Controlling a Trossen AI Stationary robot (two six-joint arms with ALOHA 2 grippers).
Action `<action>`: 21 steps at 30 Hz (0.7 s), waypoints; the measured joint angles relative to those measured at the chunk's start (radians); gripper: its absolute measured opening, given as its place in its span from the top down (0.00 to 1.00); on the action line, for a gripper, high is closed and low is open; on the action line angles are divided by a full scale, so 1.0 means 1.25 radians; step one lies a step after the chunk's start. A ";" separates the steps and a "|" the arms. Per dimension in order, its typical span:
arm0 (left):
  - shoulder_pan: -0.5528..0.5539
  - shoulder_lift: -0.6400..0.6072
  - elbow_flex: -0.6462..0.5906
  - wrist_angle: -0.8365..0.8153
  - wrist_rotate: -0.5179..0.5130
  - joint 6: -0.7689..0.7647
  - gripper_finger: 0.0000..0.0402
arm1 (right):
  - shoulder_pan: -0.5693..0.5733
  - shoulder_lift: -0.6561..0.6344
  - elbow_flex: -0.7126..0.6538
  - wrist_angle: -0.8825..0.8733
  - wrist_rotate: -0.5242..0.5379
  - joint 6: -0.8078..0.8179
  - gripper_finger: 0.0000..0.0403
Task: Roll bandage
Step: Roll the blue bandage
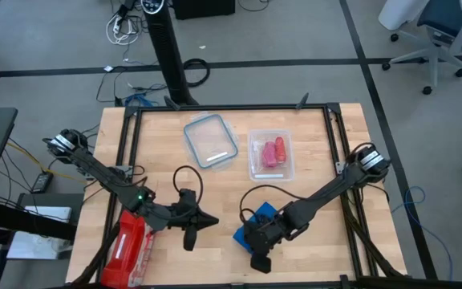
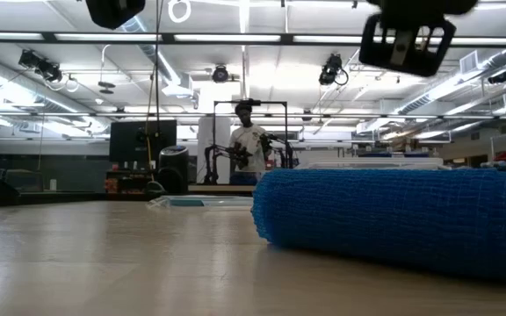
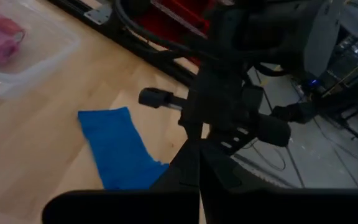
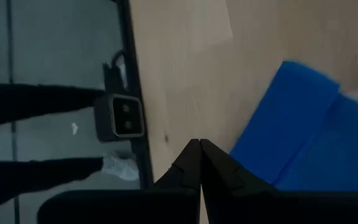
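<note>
both pincers pinched shut, holding nothing: right gripper [image 1: 261, 261] just beside the bandage [image 1: 255, 224], left gripper [image 1: 201, 225] near, probably poised to pin and roll it.

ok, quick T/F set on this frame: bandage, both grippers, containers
1. The bandage lies on the table near the right gripper. True.
2. The right gripper is clamped on the bandage. False: it is shut on nothing, and the bandage lies beside it.
3. The left gripper is shut. True.
4. The pink rolls sit loose on the wood. False: they are in a clear container.
5. The red pack lies at the table's front left, by the left arm. True.
6. The clear tray holds the bandage. False: no bandage is in it.
</note>
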 joint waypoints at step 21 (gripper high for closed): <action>0.017 0.000 0.000 -0.013 0.022 -0.083 1.00 | -0.053 0.096 0.000 0.062 -0.049 -0.070 1.00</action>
